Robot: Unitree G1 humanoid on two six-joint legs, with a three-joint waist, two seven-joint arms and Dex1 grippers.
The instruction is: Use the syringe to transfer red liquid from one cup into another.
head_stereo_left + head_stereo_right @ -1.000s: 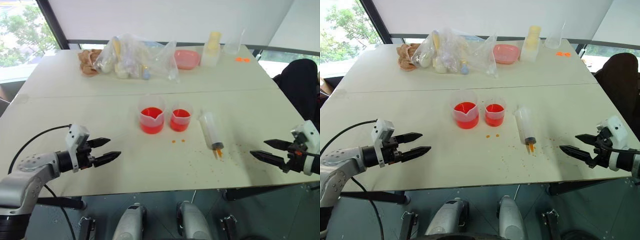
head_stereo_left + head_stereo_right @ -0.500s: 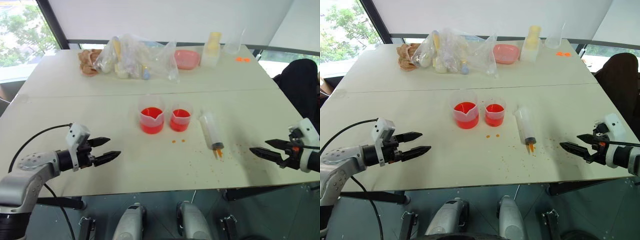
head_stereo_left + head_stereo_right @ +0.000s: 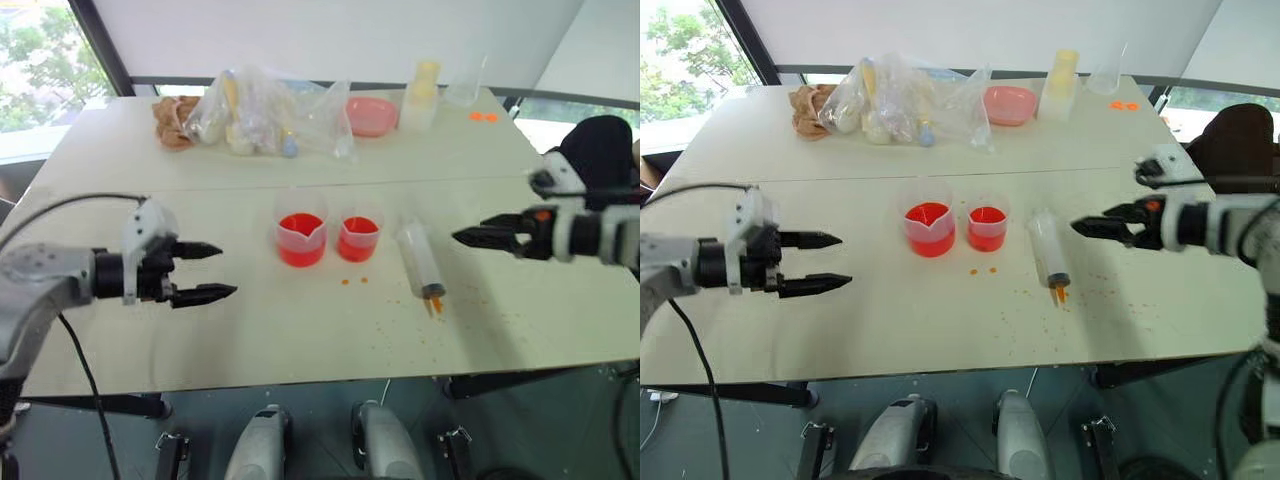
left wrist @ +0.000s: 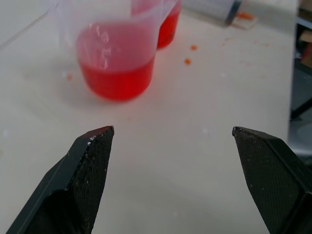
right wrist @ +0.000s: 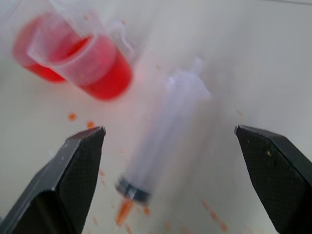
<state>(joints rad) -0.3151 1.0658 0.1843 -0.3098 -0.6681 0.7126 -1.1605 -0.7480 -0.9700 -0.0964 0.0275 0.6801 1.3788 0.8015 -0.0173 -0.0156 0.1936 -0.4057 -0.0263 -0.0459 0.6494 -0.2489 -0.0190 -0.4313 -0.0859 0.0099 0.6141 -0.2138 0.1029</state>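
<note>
Both arms are seen raised off the near table edge compared with a second ago: the left gripper (image 3: pixel 205 272) has been lifted a little and rolled, its two black fingers spread wide and empty, while the right gripper (image 3: pixel 470 237) has been swung inward and upward, fingers likewise apart and holding nothing, and is now aimed at the large clear plastic syringe (image 3: pixel 420 259). From this it is judged that the reach for the syringe has only begun and no liquid has been moved. Nearest the robot, small orange droplets (image 3: pixel 355 281) are scattered on the matte off-white tabletop (image 3: pixel 300 340). The syringe lies flat, apart from both grippers, its thick smooth barrel ending in an orange-stained tip pointed toward the near edge. Just to its left stands the narrower clear plastic cup (image 3: pixel 358 236), close beside the wider spouted clear beaker (image 3: pixel 301 236); translucent red liquid (image 4: pixel 117 78) is held in both. Farther back, crinkled clear plastic bags (image 3: pixel 262 112), a pink bowl (image 3: pixel 372 115) and a pale bottle (image 3: pixel 422 95) are gathered.
</note>
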